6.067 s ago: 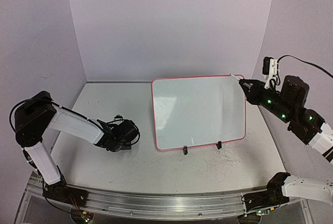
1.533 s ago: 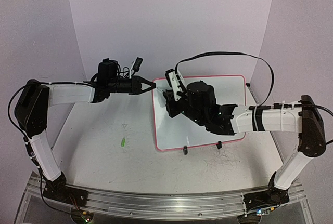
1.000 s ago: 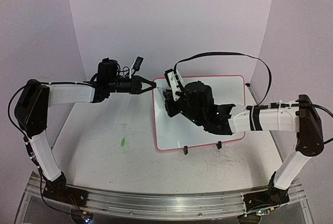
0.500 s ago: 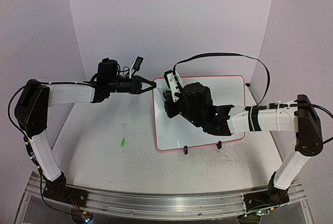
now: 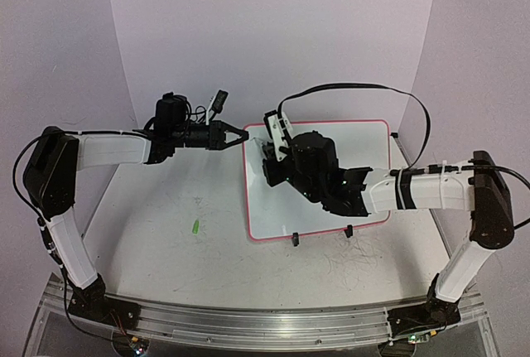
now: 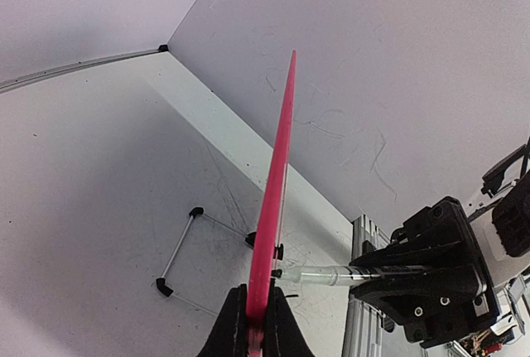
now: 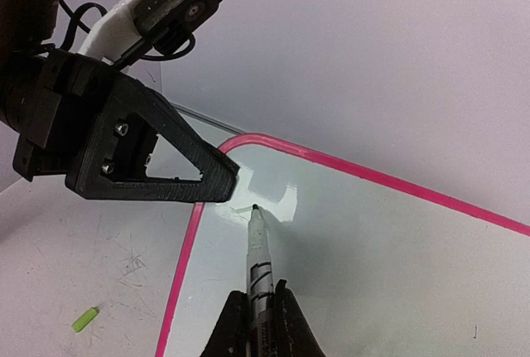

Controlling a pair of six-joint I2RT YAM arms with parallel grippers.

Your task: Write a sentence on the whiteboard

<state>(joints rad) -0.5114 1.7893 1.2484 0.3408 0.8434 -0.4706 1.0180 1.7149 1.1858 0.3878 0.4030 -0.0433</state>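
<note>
**boardfan:** So where was the whiteboard (image 5: 364,146), and who had hold of it?

**yam_tinkerer:** It was propped on the table (image 5: 157,249) on its two black clip feet (image 5: 295,239). The left gripper (image 5: 240,136) was clamped shut on the pink rim at one top corner. In the left wrist view the board ran edge-on straight out from between the jaws. The right gripper (image 7: 258,297) was closed on a marker (image 7: 257,249), with the barrel poking out ahead of its jaws. The tip was right at the glossy face, just inside that same corner and close beside the left jaws. I couldn't tell if it was actually touching. Only a short, faint green stroke of the sentence showed on the board so far.

**boardfan:** How do you reckon that board handles?

**yam_tinkerer:** My guess is light, thin and stiff, so it won't flex much under a pen. On those tiny feet, though, it'd probably skid or tip back as soon as the marker pushed on it. The face looked slick, so I wouldn't pinch there. The rim is the only sensible place to grab, and near the writing spot is best because that braces it against the pen. I'd keep the pinch firm but not crushing, since a thin edge can twist out of narrow jaws.

**boardfan:** And that green bit lying on the table?

**yam_tinkerer:** Looked like the marker's cap (image 5: 195,227), well off to the side of both jaws.
</note>
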